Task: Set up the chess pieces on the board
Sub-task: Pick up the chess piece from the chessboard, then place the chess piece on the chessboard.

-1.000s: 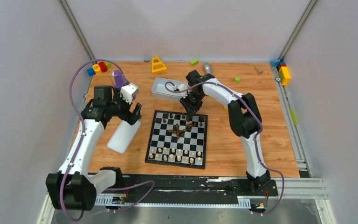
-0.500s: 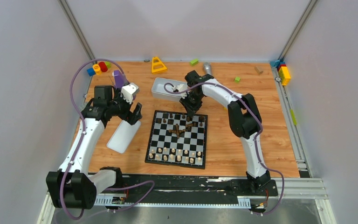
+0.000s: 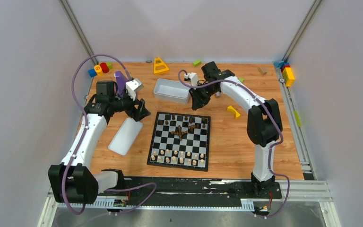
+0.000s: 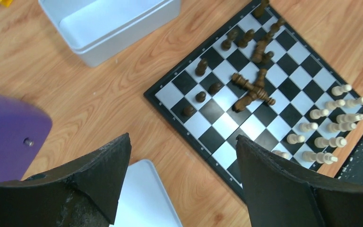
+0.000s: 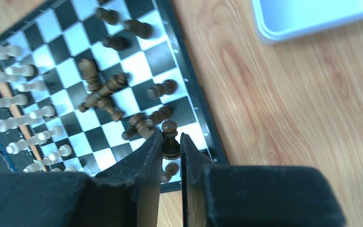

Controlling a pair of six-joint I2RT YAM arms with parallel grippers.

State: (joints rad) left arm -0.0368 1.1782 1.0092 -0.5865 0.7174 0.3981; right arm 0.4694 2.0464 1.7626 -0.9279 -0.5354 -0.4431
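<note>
At the far left of the left wrist view, a blurred purple shape (image 4: 9,132) is cut off by the frame edge, and what it is cannot be told. The left gripper (image 3: 141,111) hangs over the wooden tabletop (image 3: 227,151), its jaws spread wide with nothing between them. In its own view its dark fingers (image 4: 94,184) hide most of the plain white rectangular lid (image 3: 124,137) and one corner of the flat black-and-white checkered chessboard (image 3: 168,144).

The pale beige chessmen (image 3: 178,157) stand in two rows along the board's near edge. Of the dark brown chessmen (image 3: 180,132), a few stand upright on the far rows and several lie crossed in a heap near the middle. From above they are too small to tell one kind from another.

The right gripper (image 3: 197,103) hangs just past the board's far edge, beside the right end of the white rectangular tray (image 3: 170,91). It is pinched narrowly on a single dark brown pawn-like chessman (image 5: 170,137), whose foot shows between the fingertips. From above, the gripper hides that piece altogether.

A small yellow block (image 3: 234,111) lies near the board's far right corner. Beyond it, bare wood runs to the side rail.
</note>
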